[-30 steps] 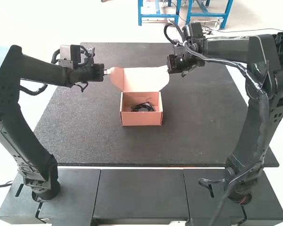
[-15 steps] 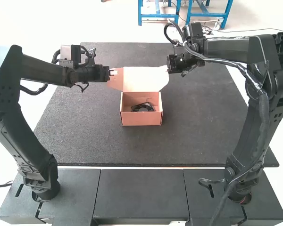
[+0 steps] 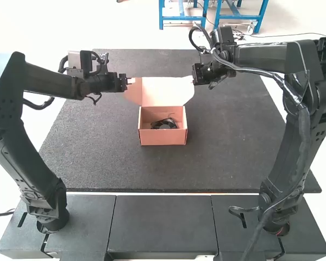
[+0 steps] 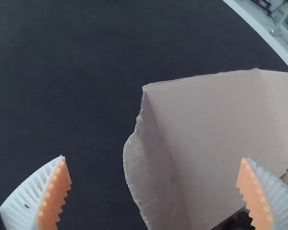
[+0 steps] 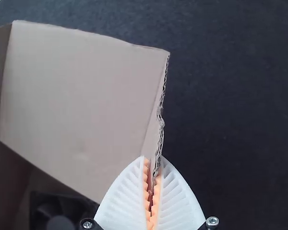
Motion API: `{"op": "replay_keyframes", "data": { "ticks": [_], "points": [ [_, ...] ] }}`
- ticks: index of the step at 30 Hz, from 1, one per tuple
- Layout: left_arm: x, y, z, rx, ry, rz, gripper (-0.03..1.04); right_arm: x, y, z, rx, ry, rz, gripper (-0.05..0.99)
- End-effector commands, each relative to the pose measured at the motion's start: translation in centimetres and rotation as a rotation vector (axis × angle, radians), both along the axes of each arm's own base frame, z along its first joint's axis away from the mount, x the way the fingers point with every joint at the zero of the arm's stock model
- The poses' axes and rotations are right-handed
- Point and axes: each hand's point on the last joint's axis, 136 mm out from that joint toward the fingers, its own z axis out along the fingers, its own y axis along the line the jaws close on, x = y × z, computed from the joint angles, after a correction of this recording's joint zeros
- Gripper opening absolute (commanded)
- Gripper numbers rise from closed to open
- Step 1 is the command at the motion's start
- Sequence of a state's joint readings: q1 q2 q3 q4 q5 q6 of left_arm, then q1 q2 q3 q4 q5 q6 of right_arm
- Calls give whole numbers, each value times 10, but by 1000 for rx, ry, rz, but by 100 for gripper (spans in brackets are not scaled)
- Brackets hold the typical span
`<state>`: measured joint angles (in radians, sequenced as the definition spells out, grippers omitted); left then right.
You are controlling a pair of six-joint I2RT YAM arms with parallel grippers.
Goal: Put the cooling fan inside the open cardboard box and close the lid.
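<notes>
high view: finds the cardboard box [image 3: 163,133] in the middle of the table [image 3: 98,152], with the cooling fan [image 3: 163,124] already lying inside and the lid [image 3: 162,91] standing up behind the opening. places the left pincer [image 3: 129,82] at the lid's left edge and the right pincer [image 3: 195,80] at its right edge. judges the lid light, thin and easily creased, bending freely only at the hinge fold. advises a hold on the free outer edges, both sides together, and an even fold down.

left wrist view: records the left pincer [image 4: 153,159] wide open, orange pads [image 4: 55,191] well apart on either side of the lid's [image 4: 206,143] frayed corner, gripping nothing. cannot tell whether either pad touches the board.

right wrist view: records the right pincer [image 5: 152,167] closed tight on the lid's [image 5: 77,96] corrugated edge, pads pressed onto the board. glimpses the dark fan [image 5: 57,213] below, inside the box.
</notes>
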<state>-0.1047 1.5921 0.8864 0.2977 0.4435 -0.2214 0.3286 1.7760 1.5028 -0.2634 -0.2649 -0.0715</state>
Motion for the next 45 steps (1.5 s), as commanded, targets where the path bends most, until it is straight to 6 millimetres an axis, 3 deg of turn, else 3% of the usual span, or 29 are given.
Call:
{"op": "replay_keyframes", "data": {
  "ticks": [1,10,14,16,21,25,30,34,37,41,45],
  "points": [
    [16,17,17,16,-56,58,81,-10,-4,8,16,-5,15,-1],
    [9,12,3,27,-7,32,80,-9,-5,9,20,-9,11,-1],
    [0,-8,-4,21,17,-19,65,-10,-5,7,20,-6,12,-1],
    [-2,-14,-8,20,27,-34,65,-10,-5,6,19,-7,12,-1],
    [-1,-19,-15,9,40,-51,39,-11,-6,5,23,-2,14,-1],
    [0,-22,-17,-1,46,-54,36,-11,-7,3,25,0,13,-1],
    [3,-21,-13,-8,24,-51,7,-11,-6,3,27,0,17,-1],
    [5,-23,-8,-10,17,-54,8,-15,-4,-2,25,13,26,-1],
    [7,-22,-1,-12,4,-49,35,-19,-3,-7,23,26,29,-1],
    [10,-20,7,-13,-8,-45,50,-20,-1,-8,26,28,36,-1],
    [13,-20,12,-11,-14,-42,50,-20,0,-7,28,26,37,-1]
  ]
}}
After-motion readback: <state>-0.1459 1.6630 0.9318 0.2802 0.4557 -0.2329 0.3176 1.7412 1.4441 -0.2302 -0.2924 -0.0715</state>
